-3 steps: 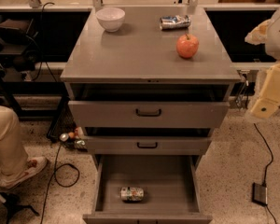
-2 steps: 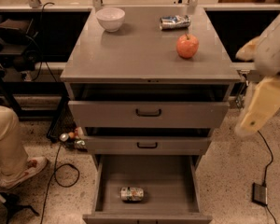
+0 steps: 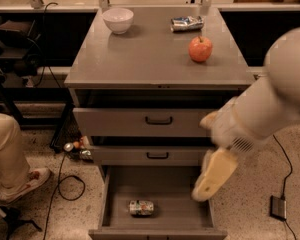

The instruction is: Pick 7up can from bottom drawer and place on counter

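Lying sideways, ends left-right — 7up can (image 3: pixel 141 207) in bottom drawer (image 3: pixel 165 186), gripper (image 3: pixel 202 191) upper-right.

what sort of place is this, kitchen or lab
Probably a robotics lab or workshop, not a kitchen: a grey cabinet's counter holding a bowl and apple, loose cables on a speckled floor. The gripper hangs by the open bottom drawer.

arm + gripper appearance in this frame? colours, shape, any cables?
The arm is a thick, smooth off-white shell with a rounded bulge at top right and a small dotted grille near the wrist. The gripper is pale yellow and tapering, over the right side of the bottom drawer. No cables visible on the arm.
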Robot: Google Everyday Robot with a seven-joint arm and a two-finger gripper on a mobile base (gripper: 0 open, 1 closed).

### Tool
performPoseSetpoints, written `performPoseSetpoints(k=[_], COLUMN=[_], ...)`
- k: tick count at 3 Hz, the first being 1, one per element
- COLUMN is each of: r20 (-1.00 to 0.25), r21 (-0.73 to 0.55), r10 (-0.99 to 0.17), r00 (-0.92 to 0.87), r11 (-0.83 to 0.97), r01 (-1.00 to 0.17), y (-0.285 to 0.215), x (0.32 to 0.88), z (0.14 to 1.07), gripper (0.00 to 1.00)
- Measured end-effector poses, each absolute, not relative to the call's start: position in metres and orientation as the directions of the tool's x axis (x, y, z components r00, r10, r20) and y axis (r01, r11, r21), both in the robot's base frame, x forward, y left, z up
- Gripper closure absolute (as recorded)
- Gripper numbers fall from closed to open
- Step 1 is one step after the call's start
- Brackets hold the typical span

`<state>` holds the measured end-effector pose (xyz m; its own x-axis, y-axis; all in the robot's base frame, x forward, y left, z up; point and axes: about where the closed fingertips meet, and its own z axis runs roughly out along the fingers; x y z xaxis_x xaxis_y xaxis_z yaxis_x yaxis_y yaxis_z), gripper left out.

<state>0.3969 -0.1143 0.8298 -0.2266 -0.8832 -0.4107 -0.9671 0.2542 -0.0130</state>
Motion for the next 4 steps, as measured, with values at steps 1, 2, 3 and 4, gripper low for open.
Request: performPoseSetpoints(k=[1, 2, 3, 4], r20=[-0.502, -0.521, -0.52, -0.518], r21=[0.113, 0.136, 0.136, 0.161], r10=[-0.826, -0.811, -0.811, -0.806], r00=[-0.257, -0.266, -0.266, -0.288], r11=[0.232, 0.229, 0.229, 0.239], r01=[-0.966, -0.964, -0.964, -0.958], y=[-0.049, -0.033, -0.033, -0.035], x=[0.373, 0.367, 0.366, 0.364], z=[0.769, 0.754, 0.754, 0.737], gripper=[0.0, 0.0, 0.0, 0.0])
